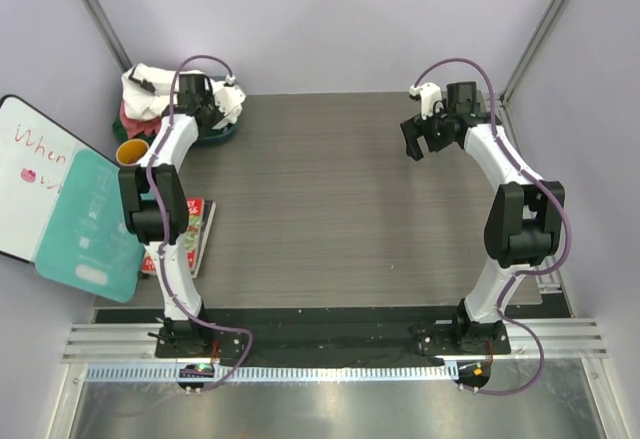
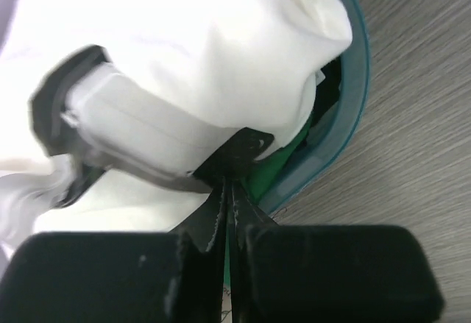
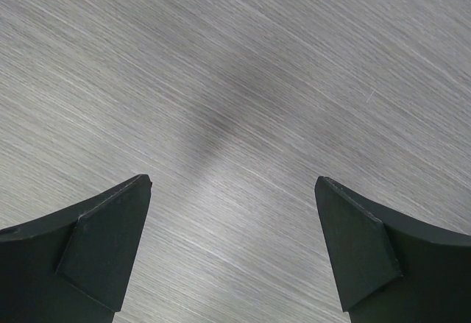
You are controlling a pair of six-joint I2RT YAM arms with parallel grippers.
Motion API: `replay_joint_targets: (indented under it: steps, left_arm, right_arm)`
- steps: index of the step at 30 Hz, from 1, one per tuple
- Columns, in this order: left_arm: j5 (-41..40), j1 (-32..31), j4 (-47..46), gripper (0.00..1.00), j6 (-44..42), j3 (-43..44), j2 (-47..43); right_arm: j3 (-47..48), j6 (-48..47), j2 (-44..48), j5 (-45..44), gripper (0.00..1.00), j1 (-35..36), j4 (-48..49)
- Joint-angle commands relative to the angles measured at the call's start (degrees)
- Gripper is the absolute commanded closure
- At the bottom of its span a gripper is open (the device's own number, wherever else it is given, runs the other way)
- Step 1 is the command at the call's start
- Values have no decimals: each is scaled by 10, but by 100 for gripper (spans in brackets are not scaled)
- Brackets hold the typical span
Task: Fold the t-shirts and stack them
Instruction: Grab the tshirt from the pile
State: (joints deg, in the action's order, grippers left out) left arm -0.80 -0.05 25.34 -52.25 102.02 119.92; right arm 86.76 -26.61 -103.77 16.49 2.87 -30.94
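The white t-shirt (image 1: 147, 83) lies heaped on top of the salmon-pink t-shirt (image 1: 130, 115) in the teal basin (image 1: 222, 137) at the table's back left. My left gripper (image 1: 212, 107) is over the basin. In the left wrist view its jaws (image 2: 229, 182) are pressed together at a dark patch on the edge of the white t-shirt (image 2: 221, 58). The dark green t-shirt (image 2: 283, 162) shows under it, inside the basin's rim (image 2: 355, 95). My right gripper (image 1: 424, 141) hangs open and empty above bare table at the back right, with its fingertips (image 3: 118, 220) wide apart.
A whiteboard (image 1: 28, 174) and a teal board (image 1: 90, 224) lean at the left edge. A yellow cup (image 1: 132, 151) stands by the basin. A red book (image 1: 192, 231) lies beside the left arm. Walls close off the back and both sides.
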Motion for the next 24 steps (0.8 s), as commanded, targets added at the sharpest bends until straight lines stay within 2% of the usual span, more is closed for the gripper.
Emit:
replay_joint_targets:
  steps: [1,6,11,12,13,14,17,20,22,23,24]
  left_arm:
    - [38,-17,-25,100,51,22,-109]
    - [62,-28,-17,100,68,25,-198]
    - [77,-29,25,100,52,40,-216]
    - [69,-29,63,88,31,36,-206]
    - [56,-26,79,25,25,31,-185]
    - [52,-22,85,2,15,21,-174]
    - [75,-2,102,0,-21,-2,-124]
    - [113,23,162,0,-31,68,-44]
    - [127,35,209,0,-23,184,10]
    - [142,37,260,0,-23,277,65]
    - [146,43,276,0,-23,316,87]
  right_arm:
    - [-4,2,30,6,1,-1,4]
    - [-13,1,36,13,1,-1,4]
    - [-18,1,37,20,1,5,8]
    - [-19,2,37,21,1,5,11]
    - [-22,3,37,24,1,6,13]
    - [-24,3,38,25,1,7,16]
    - [-27,1,43,25,1,11,20]
    - [-32,-2,50,21,1,11,23]
    - [-38,-5,54,19,1,11,25]
    - [-40,-6,57,17,1,11,25]
    - [-42,-6,61,16,1,12,27]
